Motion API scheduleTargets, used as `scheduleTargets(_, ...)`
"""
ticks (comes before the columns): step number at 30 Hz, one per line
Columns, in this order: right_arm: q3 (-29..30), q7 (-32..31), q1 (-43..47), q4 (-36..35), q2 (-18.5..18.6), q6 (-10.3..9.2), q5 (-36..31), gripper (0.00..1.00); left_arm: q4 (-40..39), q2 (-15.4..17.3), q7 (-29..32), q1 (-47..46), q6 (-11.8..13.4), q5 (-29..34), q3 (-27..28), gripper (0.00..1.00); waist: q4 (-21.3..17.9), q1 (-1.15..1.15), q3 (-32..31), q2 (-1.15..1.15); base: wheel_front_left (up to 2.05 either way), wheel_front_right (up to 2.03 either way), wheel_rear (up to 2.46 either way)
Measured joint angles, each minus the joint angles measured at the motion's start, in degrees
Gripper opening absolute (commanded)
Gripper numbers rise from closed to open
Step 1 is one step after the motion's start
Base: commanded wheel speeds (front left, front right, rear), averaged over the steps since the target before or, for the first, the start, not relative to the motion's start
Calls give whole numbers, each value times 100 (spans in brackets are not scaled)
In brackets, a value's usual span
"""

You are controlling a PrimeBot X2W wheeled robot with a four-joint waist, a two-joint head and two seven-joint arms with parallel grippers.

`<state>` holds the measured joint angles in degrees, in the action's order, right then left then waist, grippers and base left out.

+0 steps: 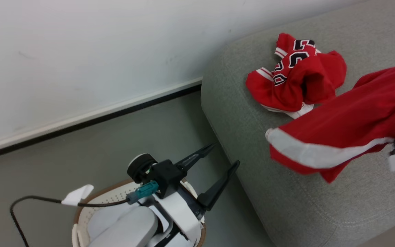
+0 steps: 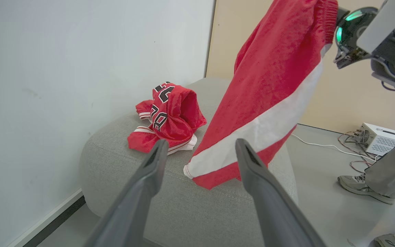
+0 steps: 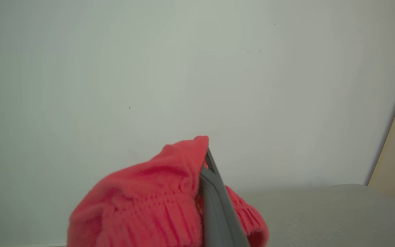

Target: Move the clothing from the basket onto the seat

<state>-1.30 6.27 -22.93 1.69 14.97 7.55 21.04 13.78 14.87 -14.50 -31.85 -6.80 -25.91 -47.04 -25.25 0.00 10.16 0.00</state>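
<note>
Now, right gripper [image 3: 208, 161]: clenched on the gathered waistband of the red shorts, fabric bunched on both sides of the dark fingers.
Shorts [image 1: 341, 127]: red with a broad white stripe, hanging slantwise from that grip over the seat's top, just on the front-edge side of the jersey. Whether the lower hem touches the cushion cannot be told.
Jersey [image 1: 297, 80]: red with white trim and black white-edged numbers, lying crumpled on the seat's top near the rounded corner by the wall, free of both grippers.
Seat [image 1: 252, 137]: grey upholstered sofa, its rounded end turned towards the basket.
Left gripper [image 1: 225, 154]: released, jaws spread wide with nothing between them, held above the floor just off the seat's end, fingers pointing at the seat.
Basket [image 1: 115, 195]: cream with a brown rim, on the floor under the left forearm, near the seat's end. The arm hides most of its inside.
Person's shoe [image 2: 362, 183]: on the floor beyond the seat's far side, near a white box [image 2: 377, 137] with cables.
</note>
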Motion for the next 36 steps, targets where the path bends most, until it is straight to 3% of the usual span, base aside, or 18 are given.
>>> scheduleTargets(4, 719, -94, -399, -70, 264, 0, -132, 0, -319, 323, 153, -170, -24, 12, -31, 100, 112, 0, 473, 0, 0, 0, 0)
scheduleTargets(9, 1532, -108, -835, -122, 308, 0, -145, 0, -715, 850, 292, -314, -32, 5, 71, 100, 292, 1, 1144, 0, 0, 0, 0)
scheduleTargets(13, 2051, -19, -1178, 281, 380, 0, -189, 0, -1044, 1193, 383, -431, -33, -7, 197, 100, 437, 1, 1696, 0, 0, 0, 0)
scheduleTargets(17, 2178, -105, -1335, 910, 476, 0, -324, 0, -1261, 1470, 393, -466, -32, -35, 328, 100, 576, 2, 2217, 0, 0, 0, 0)
scheduleTargets(20, 1850, -552, -1342, 1540, 568, 0, -483, 0, -1355, 1618, 398, -466, -31, -36, 383, 100, 661, 1, 2549, 0, 0, 0, 0)
scheduleTargets(27, 1345, -1519, -1508, 2695, 754, 0, -544, 0, -1365, 1656, 332, -465, -25, -53, 393, 100, 826, 1, 2825, 0, 0, 0, 0)
scheduleTargets(28, 1249, -1603, -1507, 2769, 768, 0, -546, 7, -1346, 1641, 325, -465, -23, -58, 394, 100, 831, 1, 2789, 0, 0, 0, 0)
scheduleTargets(30, 1214, -1723, -1524, 2851, 828, 0, -542, 45, -1299, 1589, 283, -465, -22, -75, 383, 100, 838, 0, 2700, 0, 0, 0, 0)
scheduleTargets(31, 1151, -1794, -1531, 2875, 886, 0, -544, 91, -1263, 1562, 272, -460, -19, -81, 380, 100, 841, 0, 2650, 0, 0, 0, 0)
scheduleTargets(32, 1094, -1833, -1533, 2881, 915, 0, -553, 100, -1233, 1535, 257, -453, -14, -87, 375, 100, 843, 1, 2593, 0, 0, 0, 0)
scheduleTargets(36, 861, -2046, -1498, 2865, 1036, 0, -597, 100, -1027, 1404, 181, -377, 8, -151, 345, 100, 838, 0, 2298, 0, 0, 0, 0)
